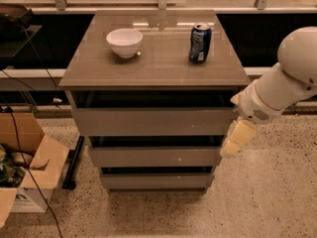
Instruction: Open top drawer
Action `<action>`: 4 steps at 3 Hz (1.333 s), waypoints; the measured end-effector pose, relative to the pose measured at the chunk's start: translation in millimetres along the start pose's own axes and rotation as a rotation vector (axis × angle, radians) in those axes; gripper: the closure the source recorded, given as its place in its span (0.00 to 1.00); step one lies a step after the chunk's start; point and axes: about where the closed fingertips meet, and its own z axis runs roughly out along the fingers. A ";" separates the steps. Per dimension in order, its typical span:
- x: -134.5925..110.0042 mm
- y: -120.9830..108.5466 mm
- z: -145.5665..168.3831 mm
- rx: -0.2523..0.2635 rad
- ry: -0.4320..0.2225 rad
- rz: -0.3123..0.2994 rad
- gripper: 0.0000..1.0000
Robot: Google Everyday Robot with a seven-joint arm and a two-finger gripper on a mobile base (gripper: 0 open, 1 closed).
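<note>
- Grey, matte and handleless: the top drawer (153, 121) is the widest front on the cabinet (158, 71), sitting right under the tabletop with a dark gap along its upper edge.
- The gripper (237, 139) hangs off the drawer's right end, around 4 o'clock from the front's middle. Seen from the gripper, the drawer is at about 10 o'clock. It looks just beside the corner, but I can't say if it's touching.
- Honestly can't tell whether the gripper is open or closed from this angle.
- Biggest risk imo: there's nothing to grab on that flat front, so a pull could just slide off.
- It's also low, near the seam with the middle drawer (154, 156), so it could hook that one by mistake.
- Pulling from the far right corner might skew the drawer and jam it.
- A hard bump or yank could shake the cabinet, and the can (200, 43) up top looks tippy. The bowl (124, 42) less so.
</note>
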 end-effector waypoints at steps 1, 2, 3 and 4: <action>-5.7 -7.5 32.1 0.007 -0.047 0.027 0.00; -12.8 -29.1 65.2 0.025 -0.110 0.057 0.00; -18.1 -58.1 93.2 0.036 -0.164 0.086 0.00; -22.4 -89.8 120.7 0.032 -0.193 0.107 0.00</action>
